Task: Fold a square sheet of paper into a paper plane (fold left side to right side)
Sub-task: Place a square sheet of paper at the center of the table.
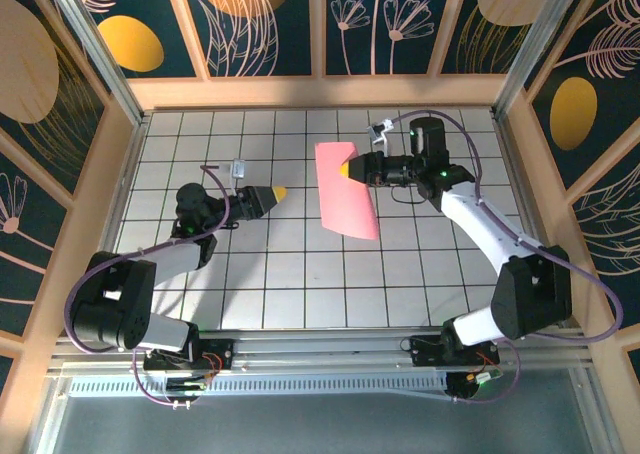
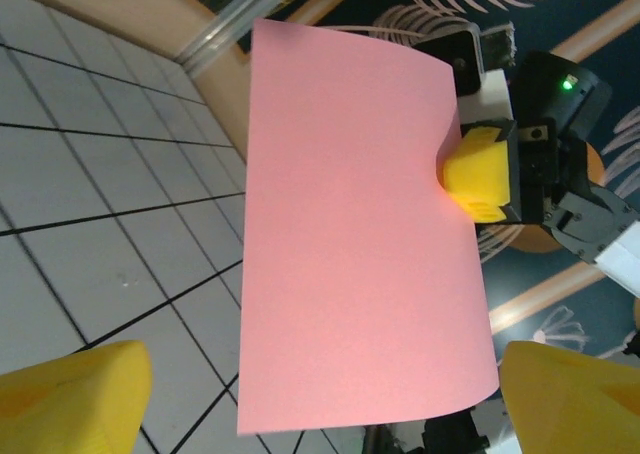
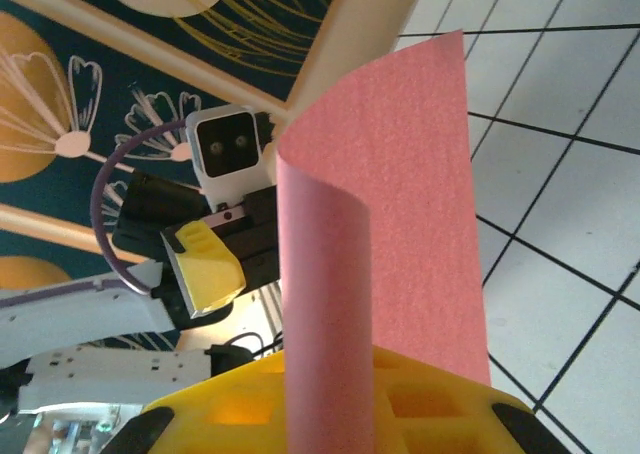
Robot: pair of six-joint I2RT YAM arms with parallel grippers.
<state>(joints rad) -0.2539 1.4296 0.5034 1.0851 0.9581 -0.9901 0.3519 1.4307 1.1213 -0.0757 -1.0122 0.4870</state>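
Note:
The square sheet of paper (image 1: 345, 189) is salmon-pink and bent over on itself into a loose half-width loop with a rounded bend. It is lifted off the tiles. My right gripper (image 1: 349, 170) is shut on its right edge, both layers pinched between the yellow fingers (image 2: 478, 174). In the right wrist view the sheet (image 3: 400, 214) rises from between the two yellow fingers. My left gripper (image 1: 276, 193) stands open left of the sheet and apart from it. Its yellow fingers (image 2: 75, 399) sit wide at the bottom corners, with the sheet (image 2: 350, 234) ahead of them. The paper plane is out of view.
The white grid-tile table (image 1: 300, 274) runs under both arms. Wooden frame rails and dark floral panels (image 1: 260, 24) close in the back and sides. The left arm's wrist camera (image 3: 232, 154) faces the right gripper across the sheet.

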